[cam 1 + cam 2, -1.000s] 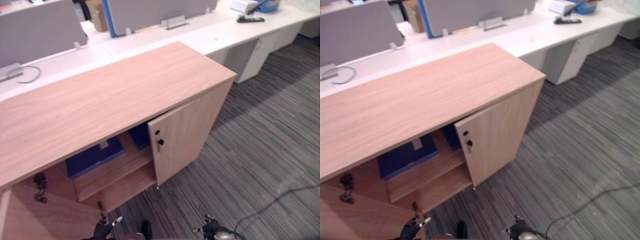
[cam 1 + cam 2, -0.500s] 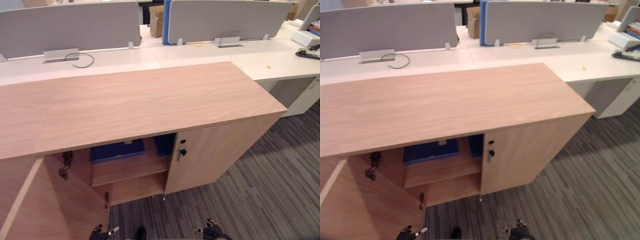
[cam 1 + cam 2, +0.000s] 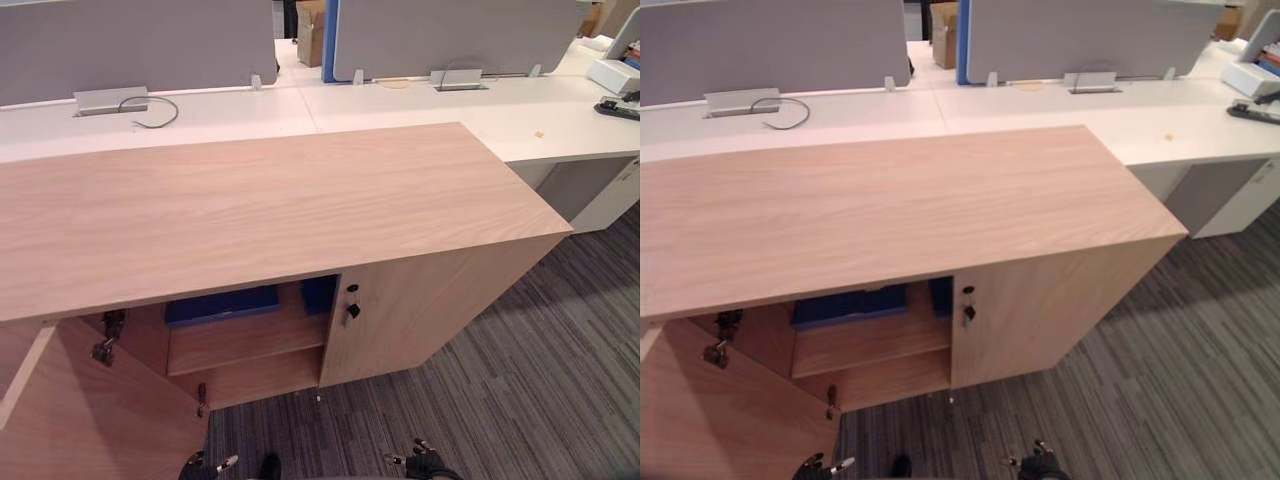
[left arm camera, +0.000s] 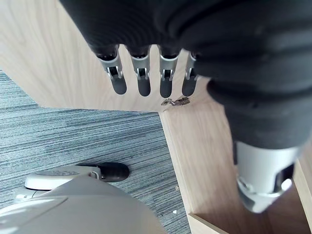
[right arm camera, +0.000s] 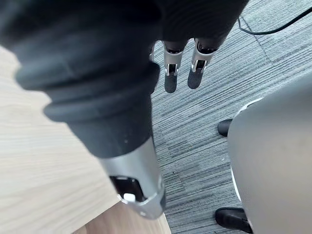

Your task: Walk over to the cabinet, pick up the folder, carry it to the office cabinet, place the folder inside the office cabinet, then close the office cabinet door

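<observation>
Here's the office cabinet [image 3: 250,200] dead ahead, and the folder [image 3: 222,303] is inside it: blue, lying flat on the upper shelf [image 3: 250,342], its long side running left to right, tucked just under the wooden top. A further blue edge shows at its right, beside the closed door [image 3: 420,310]; whether that is a separate item, I can't tell.

So by my read the placing is done and the door is what's left. The open door [image 3: 90,420] on the left stands swung out toward the near left, inner face showing. The closed door on the right has a key [image 3: 352,309] in its lock.

Now the hands. The left hand [image 3: 203,466] hangs low at the near edge, just beside the bottom of that open panel. In its wrist view the fingers [image 4: 142,78] hang straight and empty, with the wood right past them. The right hand [image 3: 422,462] hangs low on the right over the striped carpet floor [image 3: 540,380], fingers [image 5: 171,78] relaxed too, holding nothing.

That's the whole question: the open door lies to the left, so the left hand is much the nearer. It would have to swing the panel away and to the right to meet the shut one.
</observation>
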You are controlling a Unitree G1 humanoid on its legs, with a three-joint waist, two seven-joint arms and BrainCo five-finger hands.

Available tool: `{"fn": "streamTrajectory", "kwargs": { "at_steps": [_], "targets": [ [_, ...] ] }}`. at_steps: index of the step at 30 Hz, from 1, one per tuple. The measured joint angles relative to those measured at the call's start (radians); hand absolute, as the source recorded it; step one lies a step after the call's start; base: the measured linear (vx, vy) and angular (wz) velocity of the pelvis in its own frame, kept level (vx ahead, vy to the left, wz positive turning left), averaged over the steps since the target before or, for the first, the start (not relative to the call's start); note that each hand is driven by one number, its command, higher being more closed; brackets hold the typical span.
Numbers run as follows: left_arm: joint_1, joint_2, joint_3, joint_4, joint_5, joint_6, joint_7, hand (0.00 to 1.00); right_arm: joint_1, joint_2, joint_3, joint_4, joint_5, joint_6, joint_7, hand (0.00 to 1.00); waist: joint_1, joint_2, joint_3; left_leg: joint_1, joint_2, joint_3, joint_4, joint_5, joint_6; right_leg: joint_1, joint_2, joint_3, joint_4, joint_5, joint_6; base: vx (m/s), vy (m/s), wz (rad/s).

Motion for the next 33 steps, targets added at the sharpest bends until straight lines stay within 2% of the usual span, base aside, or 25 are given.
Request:
{"fn": "streamTrajectory", "kwargs": {
  "at_steps": [5, 6, 7, 8, 10, 12, 14, 15, 20, 26, 28, 29, 30, 31, 32, 33],
  "targets": [
    [0.000, 0.000, 0.011, -0.006, -0.005, 0.001, 0.008, 0.00, 0.000, 0.001, 0.033, -0.003, 0.000, -0.004, 0.000, 0.00, 0.003, -0.013, 0.007, -0.041, -0.012, -0.033, 0.047, -0.007, 0.003, 0.010, -0.013, -0.052, -0.007, 0.000, 0.001, -0.05, -0.001, 0.30],
    [-0.004, 0.002, 0.017, -0.023, -0.008, 0.003, 0.009, 0.00, 0.000, 0.001, 0.032, -0.006, 0.000, -0.005, 0.000, 0.00, 0.000, -0.019, 0.017, -0.099, -0.017, -0.004, 0.150, -0.055, 0.008, 0.013, -0.024, -0.078, -0.003, 0.007, 0.000, 0.00, 0.047, 0.54],
    [-0.008, 0.000, 0.028, -0.032, -0.015, 0.004, 0.010, 0.00, -0.001, 0.001, 0.027, -0.008, 0.001, -0.005, 0.000, 0.00, 0.000, -0.019, 0.022, -0.155, 0.005, 0.107, 0.266, -0.108, 0.018, 0.019, -0.027, -0.098, -0.001, 0.008, 0.001, 0.01, 0.069, 0.65],
    [-0.008, -0.005, 0.038, -0.040, -0.021, 0.005, 0.010, 0.00, -0.003, -0.001, 0.021, -0.009, -0.001, -0.005, 0.000, 0.00, 0.003, -0.009, 0.035, -0.197, 0.051, 0.243, 0.397, -0.162, 0.026, 0.045, -0.020, -0.116, 0.001, 0.005, 0.004, 0.00, 0.069, 0.45],
    [0.003, -0.005, 0.043, -0.052, -0.032, 0.005, 0.010, 0.00, -0.003, -0.002, 0.022, -0.008, -0.001, -0.004, 0.000, 0.00, 0.021, -0.003, 0.048, -0.208, 0.058, 0.283, 0.453, -0.191, 0.034, 0.064, -0.019, -0.118, 0.008, -0.006, 0.018, 0.01, 0.119, 0.23],
    [0.004, 0.001, 0.044, -0.064, -0.040, 0.006, 0.010, 0.00, -0.003, 0.003, 0.023, -0.008, 0.000, -0.003, 0.000, 0.00, 0.028, -0.018, 0.055, -0.199, 0.025, 0.287, 0.400, -0.175, 0.048, 0.037, -0.047, -0.116, 0.025, -0.015, 0.024, -0.01, 0.130, 0.11],
    [0.011, -0.004, 0.046, -0.064, -0.044, 0.009, 0.009, 0.00, -0.003, -0.001, 0.019, -0.011, 0.000, -0.004, 0.000, 0.00, 0.025, -0.020, 0.050, -0.182, -0.024, 0.289, 0.288, -0.123, 0.071, -0.002, -0.083, -0.107, 0.029, -0.020, 0.026, -0.02, 0.144, 0.08],
    [0.012, -0.006, 0.048, -0.064, -0.045, 0.009, 0.009, 0.00, -0.003, -0.001, 0.018, -0.013, 0.000, -0.004, 0.000, 0.00, 0.025, -0.018, 0.051, -0.177, -0.033, 0.289, 0.267, -0.114, 0.076, -0.005, -0.089, -0.107, 0.027, -0.020, 0.026, -0.01, 0.081, 0.11],
    [0.022, -0.021, 0.088, -0.061, -0.052, 0.011, 0.008, 0.00, 0.000, 0.004, 0.013, -0.015, 0.000, -0.003, 0.000, 0.00, 0.024, -0.019, 0.046, -0.051, -0.083, 0.277, 0.000, 0.019, 0.080, 0.010, -0.101, -0.100, 0.002, -0.024, 0.012, 0.05, 0.038, 0.08],
    [0.024, -0.021, 0.088, -0.058, -0.056, 0.011, 0.008, 0.00, 0.000, 0.014, 0.013, -0.013, -0.001, -0.003, 0.000, 0.00, 0.025, -0.021, 0.043, -0.032, -0.093, 0.254, 0.000, 0.011, 0.082, 0.052, -0.098, -0.111, -0.016, -0.025, 0.009, 0.06, -0.035, 0.10],
    [0.027, -0.020, 0.088, -0.059, -0.056, 0.010, 0.008, 0.00, 0.000, 0.019, 0.005, -0.012, -0.005, -0.003, 0.000, 0.00, 0.026, -0.024, 0.042, -0.029, -0.104, 0.235, 0.001, 0.003, 0.087, 0.068, -0.105, -0.138, -0.020, -0.034, -0.006, 0.05, -0.070, 0.31],
    [0.029, -0.023, 0.088, -0.060, -0.058, 0.010, 0.008, 0.00, 0.002, 0.018, -0.016, -0.010, -0.013, -0.001, 0.000, 0.00, 0.027, -0.029, 0.040, -0.028, -0.111, 0.227, 0.005, -0.014, 0.098, 0.069, -0.119, -0.150, -0.002, -0.043, -0.014, 0.07, -0.026, 0.29],
    [0.030, -0.032, 0.087, -0.061, -0.057, 0.008, 0.008, 0.00, 0.002, 0.010, -0.028, -0.016, -0.021, 0.003, 0.000, 0.00, 0.024, -0.014, 0.044, -0.023, -0.121, 0.183, 0.012, -0.021, 0.108, 0.059, -0.123, -0.161, 0.078, -0.051, -0.016, 0.07, 0.008, 0.37],
    [0.032, -0.040, 0.086, -0.058, -0.056, 0.009, 0.008, 0.00, 0.003, 0.004, -0.028, -0.037, -0.022, 0.005, 0.001, 0.00, 0.014, 0.005, 0.048, -0.015, -0.113, 0.163, 0.025, -0.021, 0.107, 0.024, -0.130, -0.161, 0.199, -0.056, -0.023, 0.06, 0.061, 0.62],
    [0.032, -0.043, 0.082, -0.060, -0.053, 0.009, 0.008, 0.00, 0.012, 0.002, -0.029, -0.079, -0.023, 0.006, 0.001, 0.00, 0.006, 0.018, 0.055, -0.009, -0.101, 0.118, 0.064, -0.042, 0.115, -0.070, -0.150, -0.124, 0.444, -0.046, -0.047, 0.03, 0.059, 0.70],
    [0.022, -0.040, 0.082, -0.061, -0.051, 0.009, 0.007, 0.00, 0.019, 0.001, -0.035, -0.103, -0.025, 0.004, 0.001, 0.00, 0.003, 0.029, 0.057, -0.010, -0.090, 0.095, 0.091, -0.057, 0.116, -0.135, -0.153, -0.065, 0.568, -0.073, -0.084, 0.04, 0.042, 1.12]
  ]
}}
